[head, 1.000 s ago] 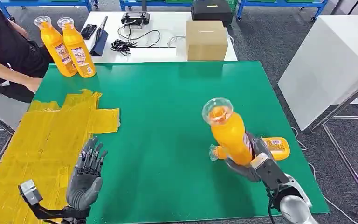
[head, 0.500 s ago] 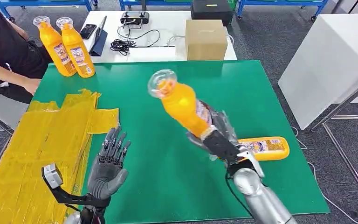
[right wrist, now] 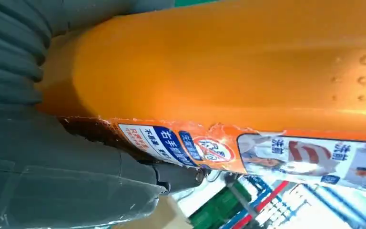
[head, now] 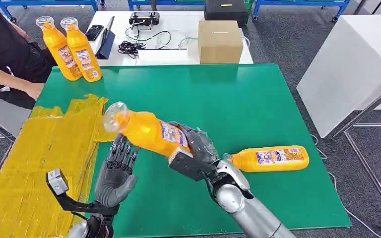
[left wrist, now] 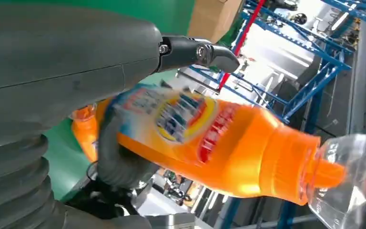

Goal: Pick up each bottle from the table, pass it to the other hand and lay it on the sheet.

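Note:
My right hand (head: 194, 154) grips an orange bottle (head: 151, 132) by its lower half and holds it tilted above the green table (head: 238, 104), clear cap toward the left. In the right wrist view the bottle (right wrist: 248, 67) lies across my right hand (right wrist: 43, 162). My left hand (head: 115, 174) stands open, fingers spread upward, just below the bottle's neck; whether it touches is unclear. The left wrist view has the bottle (left wrist: 228, 150) close beside my left hand (left wrist: 52, 62). A second bottle (head: 270, 158) lies flat on the table to the right. The yellow sheet (head: 34, 163) covers the table's left side.
Two more orange bottles (head: 72, 48) stand at the table's far left corner. A person in black (head: 2, 54) stands beside that corner, one arm near the sheet. Behind the table are a white desk with cables (head: 144, 42) and a cardboard box (head: 220, 42).
My right hand has carried the bottle leftward, tipping it toward my left hand. The left hand has risen and moved right to meet it.

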Controlling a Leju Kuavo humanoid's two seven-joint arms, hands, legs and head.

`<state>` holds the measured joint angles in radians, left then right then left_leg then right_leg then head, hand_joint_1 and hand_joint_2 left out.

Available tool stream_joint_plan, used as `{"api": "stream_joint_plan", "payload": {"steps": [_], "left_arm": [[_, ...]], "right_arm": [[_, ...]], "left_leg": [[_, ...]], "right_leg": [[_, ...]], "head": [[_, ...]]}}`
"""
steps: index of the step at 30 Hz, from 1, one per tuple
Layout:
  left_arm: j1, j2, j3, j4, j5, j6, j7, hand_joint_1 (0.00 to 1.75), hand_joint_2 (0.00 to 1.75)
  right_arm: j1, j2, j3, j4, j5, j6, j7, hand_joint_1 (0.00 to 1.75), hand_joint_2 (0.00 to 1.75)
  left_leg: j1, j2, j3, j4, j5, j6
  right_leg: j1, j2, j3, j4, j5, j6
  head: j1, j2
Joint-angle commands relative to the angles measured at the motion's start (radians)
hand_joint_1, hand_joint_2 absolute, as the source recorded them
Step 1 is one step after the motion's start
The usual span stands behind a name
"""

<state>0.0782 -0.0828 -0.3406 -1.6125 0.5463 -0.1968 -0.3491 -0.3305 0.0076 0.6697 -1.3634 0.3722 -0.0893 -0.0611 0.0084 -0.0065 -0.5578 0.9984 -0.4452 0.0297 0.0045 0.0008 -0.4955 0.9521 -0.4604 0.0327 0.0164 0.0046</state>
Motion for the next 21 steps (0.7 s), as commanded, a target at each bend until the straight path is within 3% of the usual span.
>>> {"api": "stream_joint_plan", "payload": {"steps": [1, 7, 21], "left_arm": [[-0.031, -0.01, 0.051, 0.046, -0.004, 0.009, 0.001, 0.0, 1.75], [-0.053, 0.002, 0.053, 0.094, -0.016, -0.01, 0.005, 0.0, 1.75], [-0.063, 0.001, 0.052, 0.123, -0.017, -0.02, 0.003, 0.0, 1.75]], "right_arm": [[-0.058, 0.028, 0.206, 0.139, 0.036, 0.066, 0.028, 1.75, 1.75], [-0.1, 0.045, 0.338, 0.176, -0.046, 0.204, 0.021, 1.75, 1.75], [-0.153, 0.073, 0.406, 0.12, -0.098, 0.226, 0.029, 1.75, 1.75]], "left_leg": [[0.0, 0.004, 0.002, -0.002, 0.0, -0.002], [0.0, 0.005, 0.002, -0.002, 0.0, -0.001], [0.0, 0.0, 0.0, -0.001, 0.001, -0.002]], "right_leg": [[0.0, 0.004, 0.0, -0.001, 0.0, 0.0], [0.0, 0.004, 0.0, 0.0, 0.001, 0.0], [-0.001, -0.001, -0.001, 0.0, -0.001, 0.0]], "head": [[0.0, 0.0], [0.0, 0.0], [0.0, 0.0]]}}
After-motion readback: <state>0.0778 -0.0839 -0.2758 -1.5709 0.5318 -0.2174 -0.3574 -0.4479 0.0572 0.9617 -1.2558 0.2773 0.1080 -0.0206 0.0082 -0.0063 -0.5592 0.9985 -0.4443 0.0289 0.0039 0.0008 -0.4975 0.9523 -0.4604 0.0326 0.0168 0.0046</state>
